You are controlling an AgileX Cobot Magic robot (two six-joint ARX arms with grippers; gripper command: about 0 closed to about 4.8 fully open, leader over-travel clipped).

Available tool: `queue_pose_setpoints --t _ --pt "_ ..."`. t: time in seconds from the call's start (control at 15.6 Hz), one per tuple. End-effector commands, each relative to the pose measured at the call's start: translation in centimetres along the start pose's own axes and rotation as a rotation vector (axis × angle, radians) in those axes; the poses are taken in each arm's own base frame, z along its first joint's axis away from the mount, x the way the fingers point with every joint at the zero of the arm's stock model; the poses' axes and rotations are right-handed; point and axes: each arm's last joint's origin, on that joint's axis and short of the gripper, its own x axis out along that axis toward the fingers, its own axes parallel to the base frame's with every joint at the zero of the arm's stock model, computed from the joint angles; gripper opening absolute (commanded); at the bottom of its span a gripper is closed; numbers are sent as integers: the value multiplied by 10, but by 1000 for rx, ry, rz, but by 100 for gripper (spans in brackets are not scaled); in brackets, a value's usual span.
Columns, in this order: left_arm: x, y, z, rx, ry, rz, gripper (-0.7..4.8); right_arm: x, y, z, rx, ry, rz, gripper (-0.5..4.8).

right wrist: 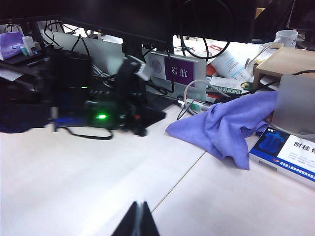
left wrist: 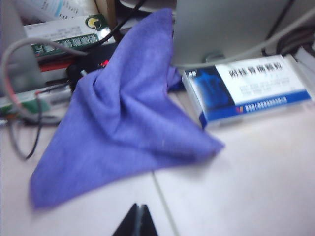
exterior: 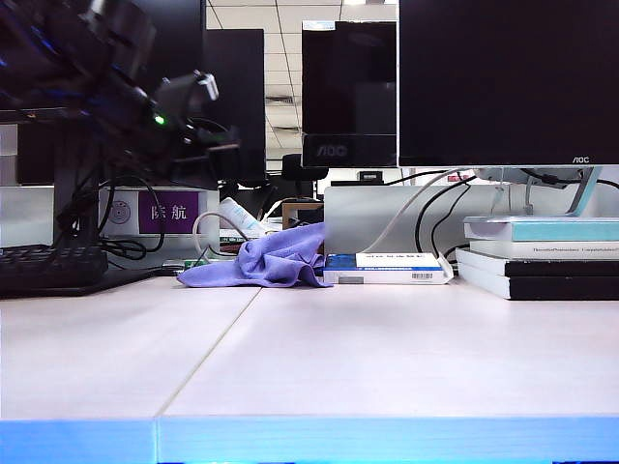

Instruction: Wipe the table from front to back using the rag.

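I see dark monitors (exterior: 503, 82) along the desk's back edge, stacked books (exterior: 542, 256) at its right rear corner, ceiling panels (exterior: 280, 58) beyond.

Lavender-purple rag (exterior: 266, 261), pale pinkish-white table (exterior: 387, 358) edged light blue, blue-and-white box (exterior: 387, 268).

Office: monitors (exterior: 503, 82), keyboard (exterior: 50, 266), ceiling tiles (exterior: 280, 48).

Your pale two-panel table (exterior: 387, 358) carries the crumpled purple rag (exterior: 266, 263) near its back, a blue-and-white box (exterior: 387, 268) just beside it, stacked books (exterior: 542, 256) and a dark keyboard (exterior: 48, 268).
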Motion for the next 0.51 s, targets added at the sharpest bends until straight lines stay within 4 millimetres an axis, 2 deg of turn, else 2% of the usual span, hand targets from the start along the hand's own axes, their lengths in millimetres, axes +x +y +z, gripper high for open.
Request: queue_pose_setpoints --t 0.06,0.19,0.26,0.32,0.39,0.45,0.51 --pt "22 -5 6 -1 -25 -21 -5 -1 1 4 -5 -23 5 -1" --pt "63 -24 2 24 -43 -44 0 -1 1 3 -5 -22 6 -1" --pt "69 -26 2 26 -45 -49 19 -1 1 3 -5 -21 7 -1" --pt "91 -29 -1 31 -56 -36 281 -1 1 3 -5 -20 12 -1" --pt "100 -30 -3 32 -58 -22 393 -1 2 3 -5 -20 13 -1" --pt "110 -29 -4 27 -59 -11 413 -1 1 3 -4 -18 13 -1" --pt "120 -28 -6 17 -54 6 385 -1 1 3 -4 -15 13 -1"
